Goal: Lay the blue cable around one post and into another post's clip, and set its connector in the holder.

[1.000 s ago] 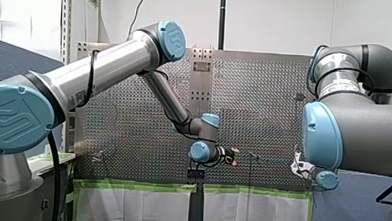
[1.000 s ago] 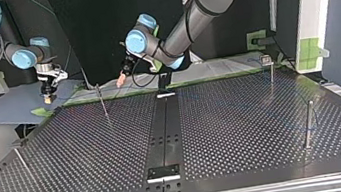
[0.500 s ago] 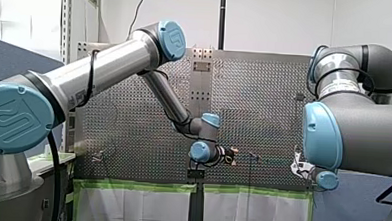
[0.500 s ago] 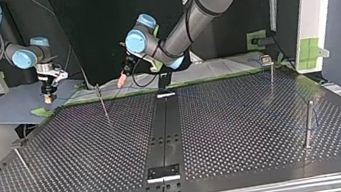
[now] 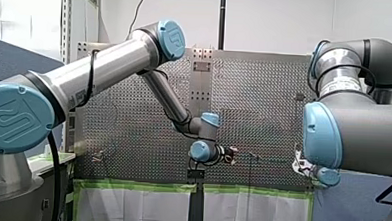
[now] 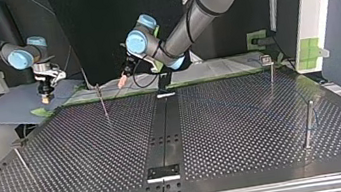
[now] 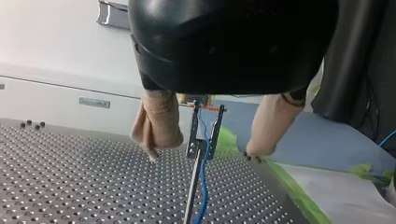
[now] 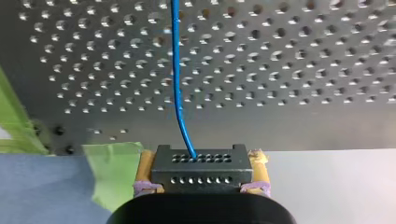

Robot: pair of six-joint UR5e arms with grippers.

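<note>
In the right wrist view my right gripper, with yellow pads, is shut on a black connector that has rows of small holes. The blue cable leaves the connector and runs out over the perforated table. In the top view that gripper hangs past the table's far left corner. My left gripper stands open, its beige pads either side of a thin post with a clip. The blue cable drops through that clip. The same post shows in the top view beside my left gripper.
More thin posts stand on the table at the top view's right, nearer right and near left. A black centre strip ends in a small plate at the near edge. Green tape and a grey sheet border the table.
My right arm has shifted slightly toward the top view's left with the connector still in its grip. My left gripper has hardly moved and stays open at the clip post.
</note>
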